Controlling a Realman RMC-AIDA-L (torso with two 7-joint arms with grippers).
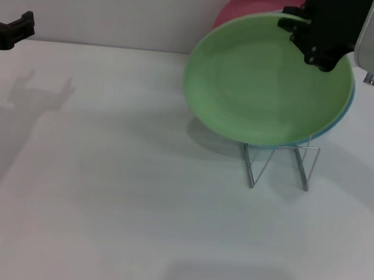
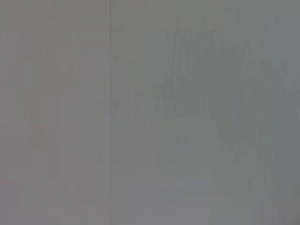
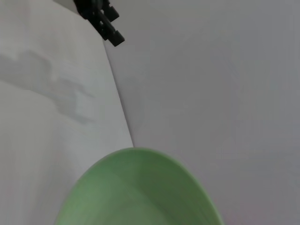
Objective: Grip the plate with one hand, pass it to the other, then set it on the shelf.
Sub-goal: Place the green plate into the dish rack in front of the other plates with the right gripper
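So the right pincer (image 1: 308,40) has the green plate (image 1: 268,80) clamped by its upper rim, black fingers closed over the edge, up near the far right corner of the table (image 1: 104,192). The plate is tilted up on edge with its hollow face toward the head camera, and it sits right over the wire rack (image 1: 280,162), hiding the rack's top. I honestly can't tell whether the plate's bottom edge is already resting in the loops or just hanging in front of them. You only see the rack's lower silver legs poking out underneath, standing on the table toward its right edge.

Behind the green plate there's a pink plate (image 1: 251,5) peeking out above, and a blue plate (image 1: 336,120) showing as a thin sliver along its lower right rim. Both look stacked upright behind it.

The right wrist view just shows the plate's curved rim (image 3: 140,187) up close, with the table and the wall behind it, and the other arm's pincer (image 3: 101,18) far off.

The left pincer (image 1: 13,30) is parked way over at the far left edge of the table, holding nothing, throwing a shadow on the surface. Its fingers are wide apart. The left wrist view is plain grey, nothing to make out.
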